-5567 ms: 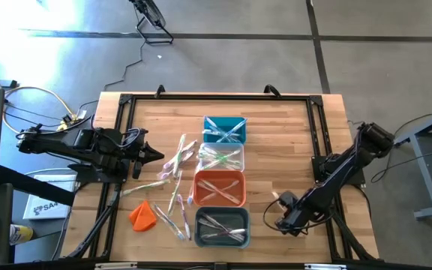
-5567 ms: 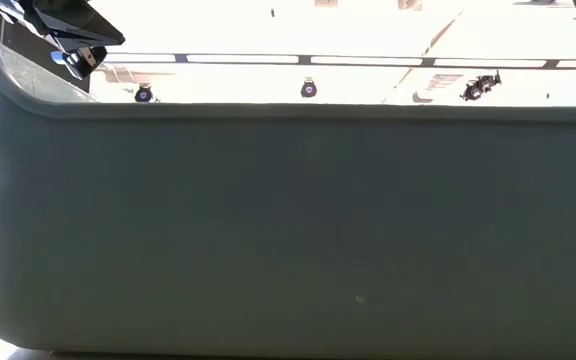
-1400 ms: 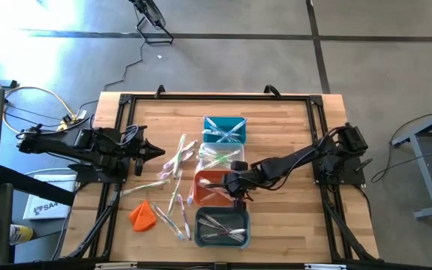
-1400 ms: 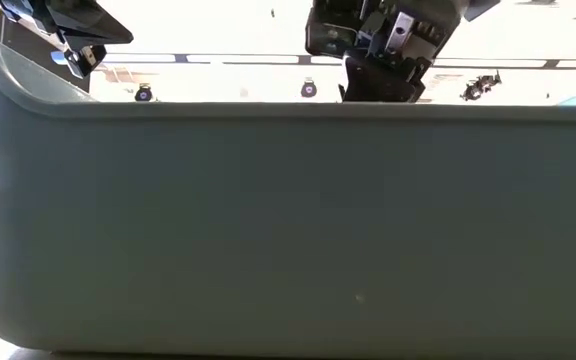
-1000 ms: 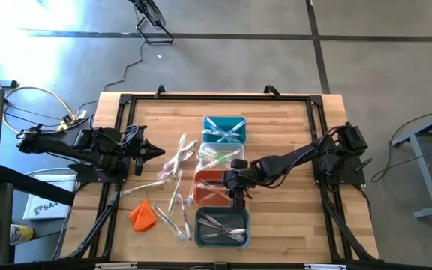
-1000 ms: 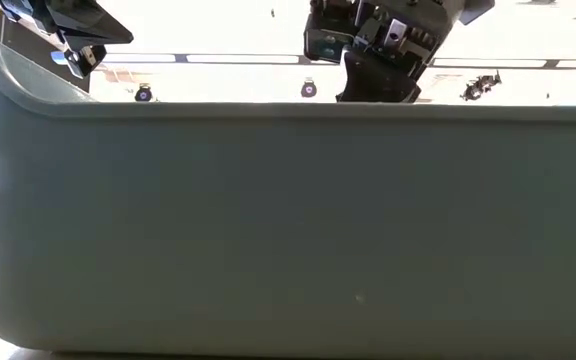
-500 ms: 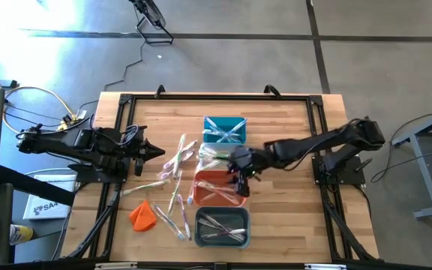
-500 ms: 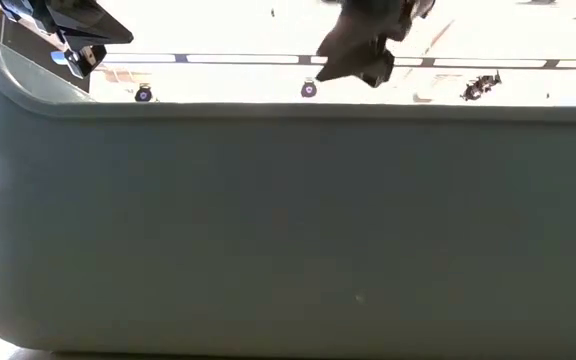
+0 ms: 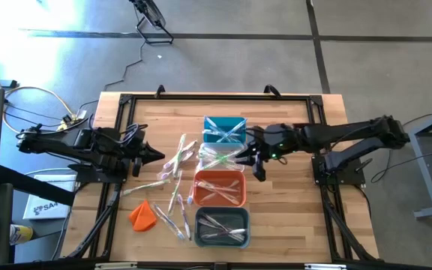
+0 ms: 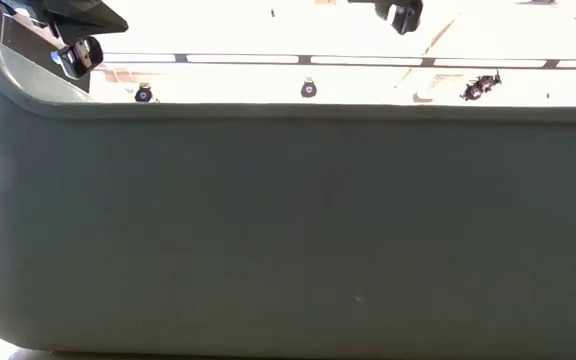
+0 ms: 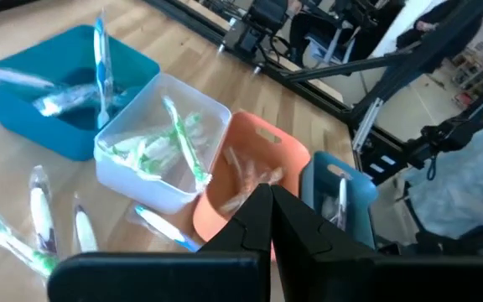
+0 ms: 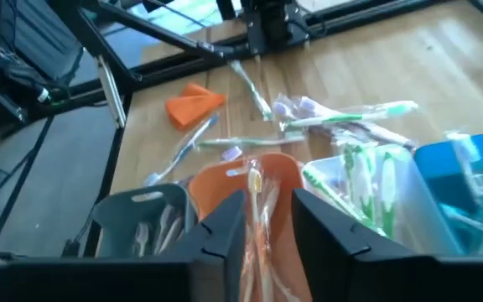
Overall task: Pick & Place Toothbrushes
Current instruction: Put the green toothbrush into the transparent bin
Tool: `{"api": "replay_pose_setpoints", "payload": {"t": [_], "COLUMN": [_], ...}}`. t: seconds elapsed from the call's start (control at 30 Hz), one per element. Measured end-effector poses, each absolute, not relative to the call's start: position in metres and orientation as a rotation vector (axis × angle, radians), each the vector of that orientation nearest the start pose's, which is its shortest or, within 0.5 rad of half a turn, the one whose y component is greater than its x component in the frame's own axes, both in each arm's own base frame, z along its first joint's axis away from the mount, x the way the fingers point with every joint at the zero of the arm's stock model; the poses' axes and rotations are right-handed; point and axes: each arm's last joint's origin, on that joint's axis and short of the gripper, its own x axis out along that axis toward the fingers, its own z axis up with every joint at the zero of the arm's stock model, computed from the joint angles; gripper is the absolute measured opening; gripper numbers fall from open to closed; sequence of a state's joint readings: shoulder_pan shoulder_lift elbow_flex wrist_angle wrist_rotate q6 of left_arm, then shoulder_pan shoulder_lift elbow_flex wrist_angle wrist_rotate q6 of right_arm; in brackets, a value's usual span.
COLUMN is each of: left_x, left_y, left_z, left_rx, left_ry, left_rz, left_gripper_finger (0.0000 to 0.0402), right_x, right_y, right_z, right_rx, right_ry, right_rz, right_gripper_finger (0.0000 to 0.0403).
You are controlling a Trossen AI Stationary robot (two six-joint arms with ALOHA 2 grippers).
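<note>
Four bins stand in a row down the table's middle: teal (image 9: 224, 129), clear (image 9: 221, 157), orange (image 9: 219, 187) and grey (image 9: 221, 226), each with wrapped toothbrushes lying inside. Several loose toothbrushes (image 9: 172, 171) lie flat on the wood left of the bins, also seen in the right wrist view (image 12: 342, 113). My right gripper (image 9: 247, 159) hovers open above the clear bin's right edge; in its wrist view (image 12: 267, 222) the orange bin (image 12: 262, 180) shows between the fingers. My left gripper (image 9: 156, 155) is shut (image 11: 271, 210), left of the loose toothbrushes.
A small orange lump (image 9: 142, 215) lies near the table's near left corner. A black frame (image 9: 118, 101) runs round the table's edges. The grey bin's wall (image 10: 288, 230) fills most of the low view. Bare wood lies right of the bins.
My right gripper has risen from low over the orange bin and drawn back toward the table's far right, now above the clear bin's right edge. It has left the low view almost entirely. The toothbrushes and bins have stayed put.
</note>
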State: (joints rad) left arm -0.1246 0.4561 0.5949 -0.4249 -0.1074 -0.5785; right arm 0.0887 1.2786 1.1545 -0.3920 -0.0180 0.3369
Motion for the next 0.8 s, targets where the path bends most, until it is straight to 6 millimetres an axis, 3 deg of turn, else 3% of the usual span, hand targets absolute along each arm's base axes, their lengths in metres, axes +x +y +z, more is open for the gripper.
{"api": "replay_pose_setpoints", "payload": {"t": [0.2,0.43,0.8], "left_x": [0.11,0.124,0.158], "left_y": [-0.01,-0.009,-0.007], "left_z": [0.285,0.278,0.251], "left_rx": [-0.55,-0.63,-0.785], "left_ry": [0.278,0.306,0.382], "left_rz": [0.095,0.235,0.556], "left_gripper_finger": [0.0,0.0,0.0], "right_x": [0.253,0.227,0.228], "right_y": [0.022,0.017,0.012], "right_z": [0.356,0.367,0.381], "right_rx": [0.303,0.348,0.343], "right_ry": [0.478,0.453,0.278], "right_rz": [-0.016,-0.165,-0.317], "right_gripper_finger": [0.0009,0.0003,0.0004]}}
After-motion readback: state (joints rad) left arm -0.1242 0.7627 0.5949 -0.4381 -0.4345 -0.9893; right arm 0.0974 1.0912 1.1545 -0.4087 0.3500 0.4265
